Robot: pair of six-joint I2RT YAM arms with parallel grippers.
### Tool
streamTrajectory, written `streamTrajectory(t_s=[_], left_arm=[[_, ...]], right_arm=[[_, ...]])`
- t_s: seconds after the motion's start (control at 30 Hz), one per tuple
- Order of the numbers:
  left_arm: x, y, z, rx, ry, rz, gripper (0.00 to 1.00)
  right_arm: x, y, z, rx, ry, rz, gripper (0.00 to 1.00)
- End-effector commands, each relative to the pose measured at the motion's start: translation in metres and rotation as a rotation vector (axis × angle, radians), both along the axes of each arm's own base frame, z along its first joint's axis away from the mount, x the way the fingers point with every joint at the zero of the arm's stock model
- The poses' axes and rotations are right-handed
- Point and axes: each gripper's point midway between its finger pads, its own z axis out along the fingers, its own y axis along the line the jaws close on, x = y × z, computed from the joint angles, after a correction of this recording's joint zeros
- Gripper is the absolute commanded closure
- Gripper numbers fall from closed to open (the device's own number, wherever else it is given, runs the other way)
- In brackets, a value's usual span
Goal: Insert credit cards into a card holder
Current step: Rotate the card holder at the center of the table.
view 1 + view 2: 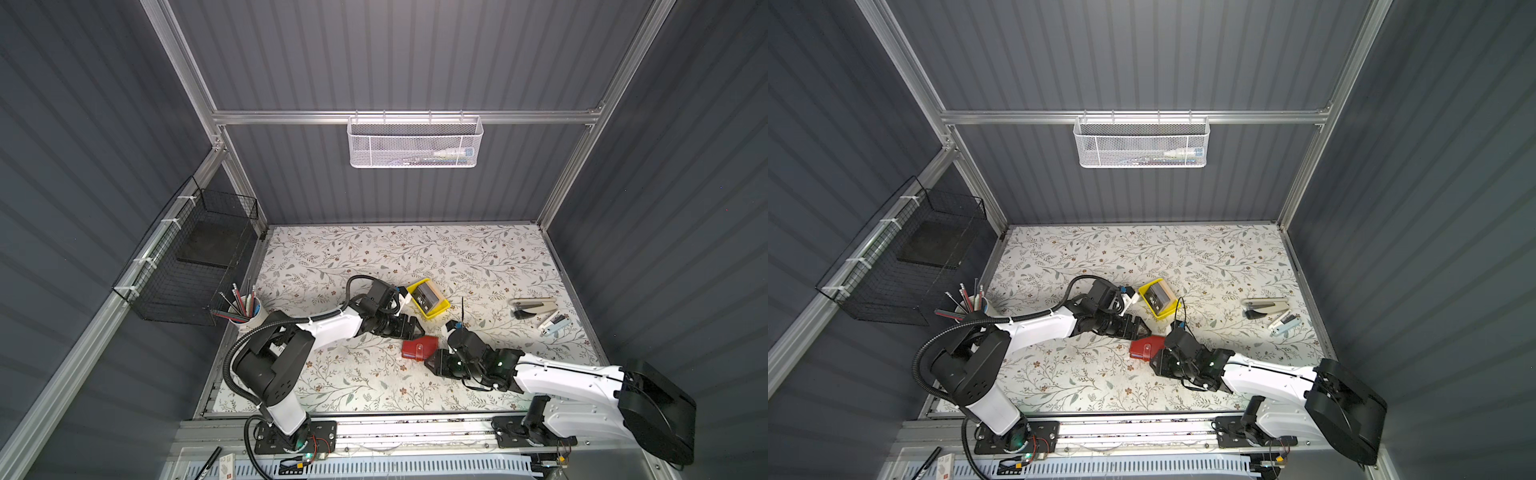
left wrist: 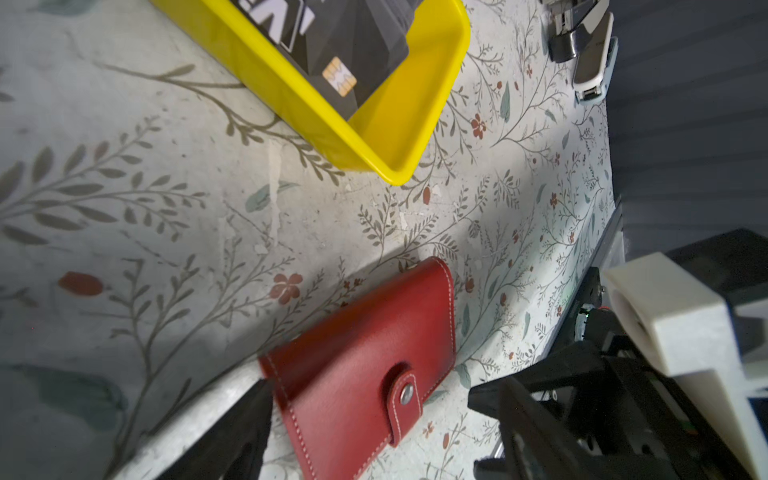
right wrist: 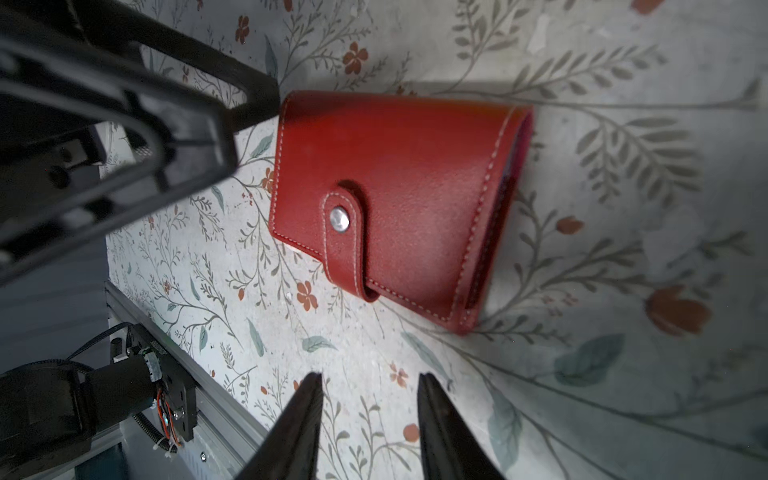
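1. The floral worktop (image 1: 374, 257) carries everything.
2. The left gripper (image 1: 415, 330) has its jaws spread wide and holds nothing. One fingertip (image 3: 262, 104) rests at a corner of the card holder (image 3: 395, 199).
3. The right gripper (image 3: 370, 407) hovers just beside the holder, jaws parted and empty.
4. The yellow tray (image 2: 415, 137) sits mid-worktop.
5. The card holder lies closed with its strap snapped, nearer the front edge, between both grippers.
6. The credit cards (image 2: 353, 45) lie in the tray. The top card's white lettering, partly cut off, seems to read "Vip".
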Motion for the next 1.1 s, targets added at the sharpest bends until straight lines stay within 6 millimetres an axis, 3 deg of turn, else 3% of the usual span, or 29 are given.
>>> streamTrajectory(t_s=[0.0,0.23,0.37,0.53,0.83,1.07], left_arm=[[0.001,-0.012,0.0,-0.032,-0.002,-0.059,0.15],[0.006,-0.015,-0.007,-0.012,-0.013,-0.077,0.15],[0.002,-0.019,-0.01,-0.026,0.008,-0.098,0.15],[-0.016,-0.022,-0.014,-0.021,0.029,-0.119,0.16],[-0.048,-0.009,-0.013,-0.014,0.049,-0.07,0.17],[-0.078,-0.01,-0.012,-0.021,0.075,-0.022,0.17]], right_arm=[[0.0,0.006,-0.004,0.033,0.02,-0.013,0.61],[-0.001,0.01,-0.017,0.041,0.058,-0.025,0.67],[0.002,0.0,-0.025,0.001,0.068,-0.066,0.7],[0.011,-0.015,-0.031,-0.011,0.078,-0.137,0.73],[0.032,-0.041,-0.031,-0.039,0.055,-0.22,0.8],[0.056,-0.055,-0.015,-0.059,-0.015,-0.227,0.78]])
